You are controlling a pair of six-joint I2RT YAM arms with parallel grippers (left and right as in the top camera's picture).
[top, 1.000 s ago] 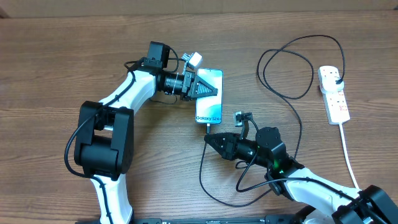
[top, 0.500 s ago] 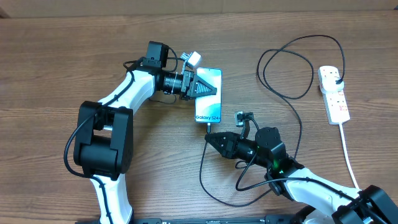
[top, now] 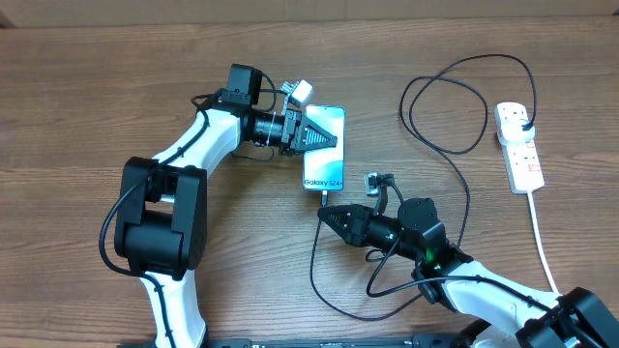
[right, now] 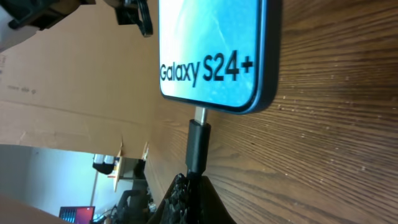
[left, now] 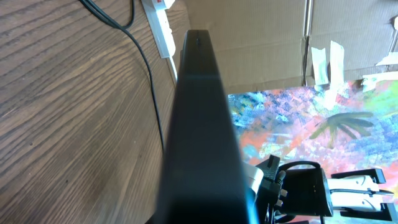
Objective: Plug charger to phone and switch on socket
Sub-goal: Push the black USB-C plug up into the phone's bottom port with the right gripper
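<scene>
The phone (top: 326, 155) is held above the table, its cyan screen up, "Galaxy S24+" at its near end (right: 211, 56). My left gripper (top: 319, 138) is shut on the phone's far half; in the left wrist view the phone's dark edge (left: 199, 124) fills the middle. My right gripper (top: 329, 217) is shut on the charger's connector (right: 199, 146), whose metal tip touches the phone's bottom port. The black charger cable (top: 455, 135) loops back to its plug (top: 523, 118) in the white socket (top: 518, 147) at the far right.
The socket's white cord (top: 542, 242) runs toward the front right edge. Charger cable slack (top: 334, 295) loops on the table under my right arm. Cardboard walls stand behind the table.
</scene>
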